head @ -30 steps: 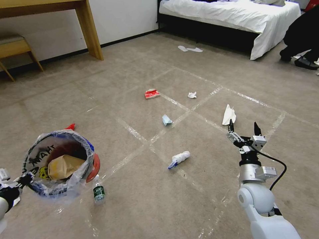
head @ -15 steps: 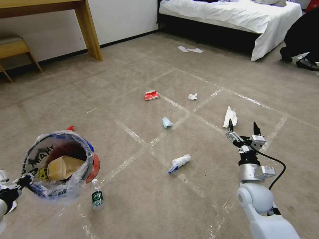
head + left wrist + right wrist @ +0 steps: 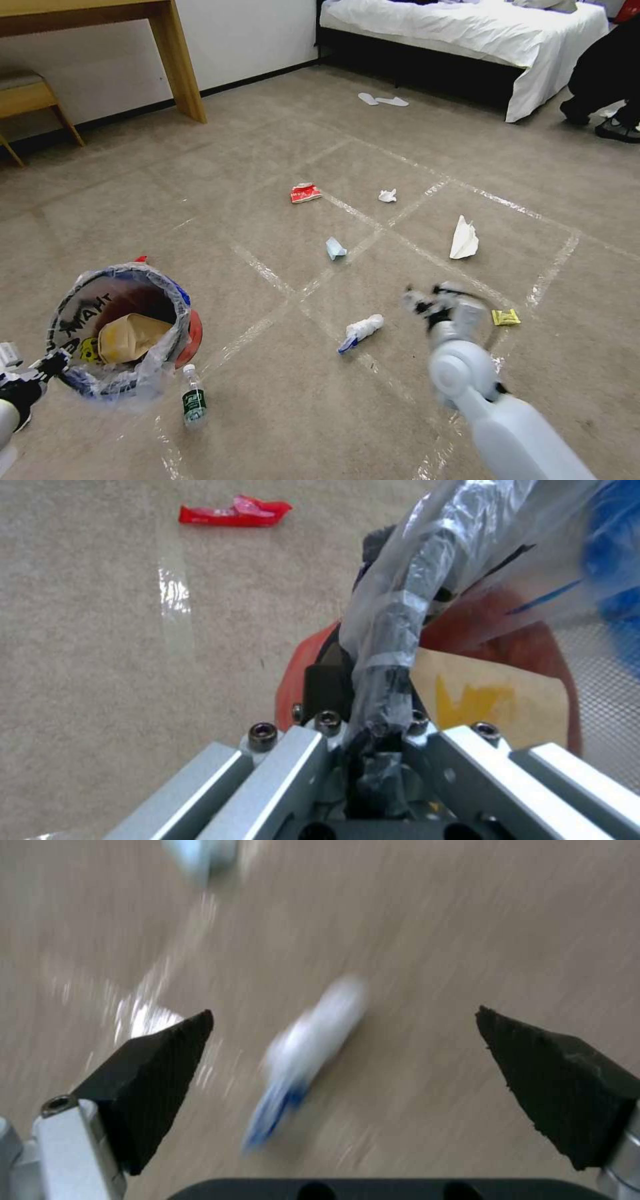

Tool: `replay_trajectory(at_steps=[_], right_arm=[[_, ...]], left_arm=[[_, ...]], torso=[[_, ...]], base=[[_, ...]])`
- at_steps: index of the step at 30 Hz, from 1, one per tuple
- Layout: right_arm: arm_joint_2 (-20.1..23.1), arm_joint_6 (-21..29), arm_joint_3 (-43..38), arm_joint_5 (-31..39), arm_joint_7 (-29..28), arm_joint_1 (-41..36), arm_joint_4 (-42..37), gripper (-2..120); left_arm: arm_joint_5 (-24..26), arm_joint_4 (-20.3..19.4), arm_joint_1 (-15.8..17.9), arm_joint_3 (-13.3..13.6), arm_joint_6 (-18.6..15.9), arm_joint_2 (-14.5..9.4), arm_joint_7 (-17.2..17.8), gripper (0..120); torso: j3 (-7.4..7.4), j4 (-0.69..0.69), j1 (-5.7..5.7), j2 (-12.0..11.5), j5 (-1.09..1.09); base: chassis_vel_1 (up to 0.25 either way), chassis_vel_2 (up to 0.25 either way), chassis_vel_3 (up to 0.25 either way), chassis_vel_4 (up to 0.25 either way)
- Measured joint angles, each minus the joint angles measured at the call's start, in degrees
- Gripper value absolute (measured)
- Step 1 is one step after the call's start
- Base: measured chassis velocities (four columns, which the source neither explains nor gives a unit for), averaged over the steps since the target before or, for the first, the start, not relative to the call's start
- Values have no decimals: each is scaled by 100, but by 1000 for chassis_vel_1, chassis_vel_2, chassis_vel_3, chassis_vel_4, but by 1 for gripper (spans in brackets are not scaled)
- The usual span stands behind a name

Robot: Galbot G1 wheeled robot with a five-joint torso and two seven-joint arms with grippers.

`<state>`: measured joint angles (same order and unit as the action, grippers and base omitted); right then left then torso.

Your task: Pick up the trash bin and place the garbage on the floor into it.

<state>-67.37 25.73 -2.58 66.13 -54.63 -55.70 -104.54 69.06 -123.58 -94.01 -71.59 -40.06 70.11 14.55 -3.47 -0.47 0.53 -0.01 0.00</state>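
The trash bin (image 3: 120, 327), red with a clear printed liner, hangs at the lower left with a brown paper bag (image 3: 130, 337) inside. My left gripper (image 3: 47, 367) is shut on its rim; the left wrist view shows the left gripper (image 3: 373, 715) clamped on the bunched liner over the red bin (image 3: 313, 655). My right gripper (image 3: 427, 303) is blurred, just right of a white-and-blue packet (image 3: 360, 330). In the right wrist view the right gripper (image 3: 343, 1015) is open above that packet (image 3: 313, 1040). Other garbage on the floor (image 3: 267, 400): a bottle (image 3: 193, 400), red wrapper (image 3: 305, 193), blue packet (image 3: 335, 248), white wad (image 3: 387, 195), tissue (image 3: 463, 239), yellow packet (image 3: 505, 317).
A wooden desk leg (image 3: 180, 60) and a stool (image 3: 27, 93) stand at the far left. A bed (image 3: 467, 33) lies at the back with slippers (image 3: 381, 100) before it. A person (image 3: 607, 73) sits at the far right. Another red wrapper (image 3: 233, 512) lies beyond the bin.
My right arm has swung left and down toward the white-and-blue packet, uncovering the yellow packet. The left gripper and the bin have hardly moved.
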Motion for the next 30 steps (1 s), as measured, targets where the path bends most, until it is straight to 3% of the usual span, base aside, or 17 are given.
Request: replay_trajectory(at_steps=[9, 17, 30], right_arm=[[-830, 28, 450, 289, -190, 769, 1541, 100], [-1184, -132, 399, 138, 19, 1062, 2537, 100], [-1841, -337, 313, -243, 446, 1605, 4027, 100]], left_arm=[[-80, -49, -87, -30, 6, 152, 10, 0], [-216, -51, -120, -11, 18, 294, 5, 0], [-254, -51, -164, -12, 46, 316, -8, 0]], torso=[[0, 0, 1, 0, -2], [1, -1, 0, 0, -1], [1, 0, 0, 0, -1]], base=[[0, 0, 0, 0], [0, 0, 0, 0], [0, 0, 0, 0]])
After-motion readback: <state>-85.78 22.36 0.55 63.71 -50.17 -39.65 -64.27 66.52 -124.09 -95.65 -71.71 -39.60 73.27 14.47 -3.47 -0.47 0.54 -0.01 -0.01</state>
